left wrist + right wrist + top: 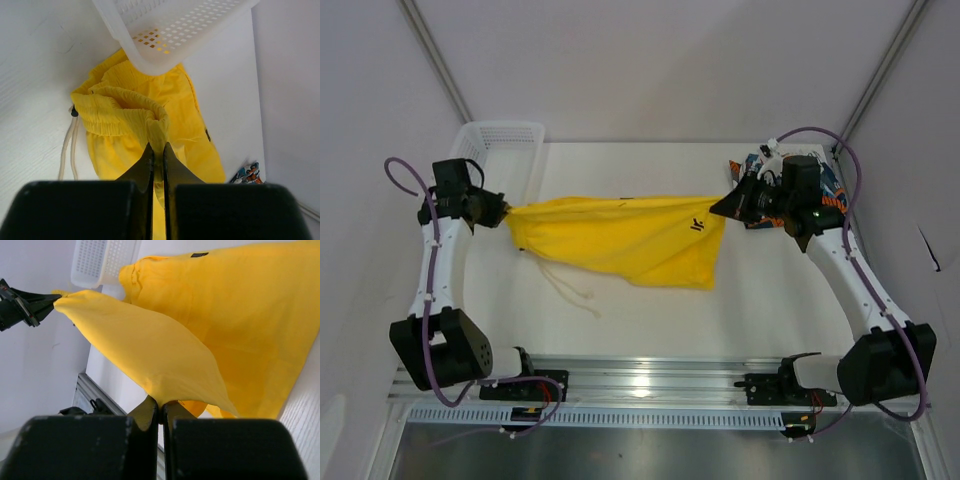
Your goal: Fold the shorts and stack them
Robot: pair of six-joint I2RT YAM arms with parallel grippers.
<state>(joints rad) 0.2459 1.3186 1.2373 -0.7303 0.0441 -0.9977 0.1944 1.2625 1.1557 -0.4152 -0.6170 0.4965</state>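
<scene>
Both clamped on soft yellow shorts [620,235]: left gripper [157,146] pinching ruched elastic waistband [117,117], right gripper [160,404] pinching smooth pointed corner.

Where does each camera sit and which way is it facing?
Top external: above, behind the arms, facing down at the table; both arms, yellow shorts stretched between left tool and right tool.
Left wrist: along its shut tool at the waistband and basket.
Right wrist: along its tool, across the shorts toward the left tool.
Shared: shorts and basket.

White basket [505,128] stands close beside left gripper [507,211].
</scene>
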